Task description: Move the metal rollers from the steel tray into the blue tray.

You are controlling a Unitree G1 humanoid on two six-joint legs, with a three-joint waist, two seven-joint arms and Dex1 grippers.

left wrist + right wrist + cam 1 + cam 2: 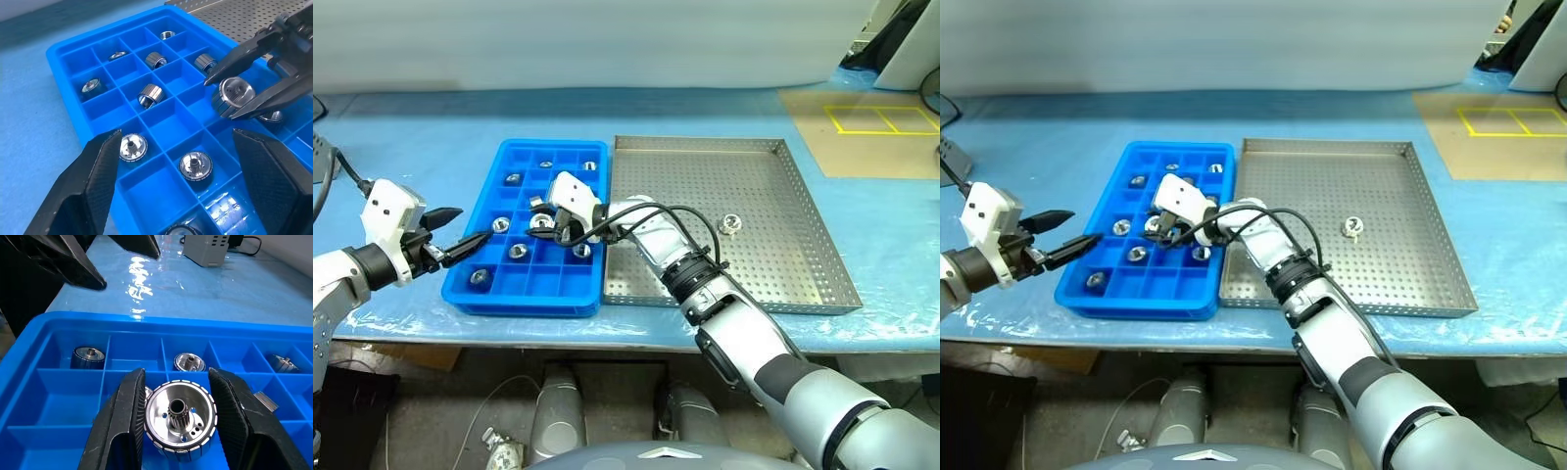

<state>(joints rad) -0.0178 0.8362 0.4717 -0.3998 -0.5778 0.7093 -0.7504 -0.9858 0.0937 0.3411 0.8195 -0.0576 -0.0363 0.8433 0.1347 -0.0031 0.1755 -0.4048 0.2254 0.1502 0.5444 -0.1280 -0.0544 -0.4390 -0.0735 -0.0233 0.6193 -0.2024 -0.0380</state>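
The right gripper (178, 431), fingers clenched on a metal roller (180, 419) with its bore axis tilted but nearer upright, hangs over the blue tray (570, 284) above an empty compartment, while the left gripper (460, 235) hovers released beside the tray's outer edge, and one roller (730, 224) remains in the steel tray (803, 235).

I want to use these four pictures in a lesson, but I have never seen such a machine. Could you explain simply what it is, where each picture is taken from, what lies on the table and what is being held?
It is a two-armed humanoid robot. Two pictures come from cameras in its head, looking down; the other two from a camera on each wrist. On the blue-covered table lie a blue tray with small compartments, several already holding metal rollers, and a steel tray with one roller left. The right gripper holds a roller over the blue tray. The left gripper hangs open and empty beside that tray.
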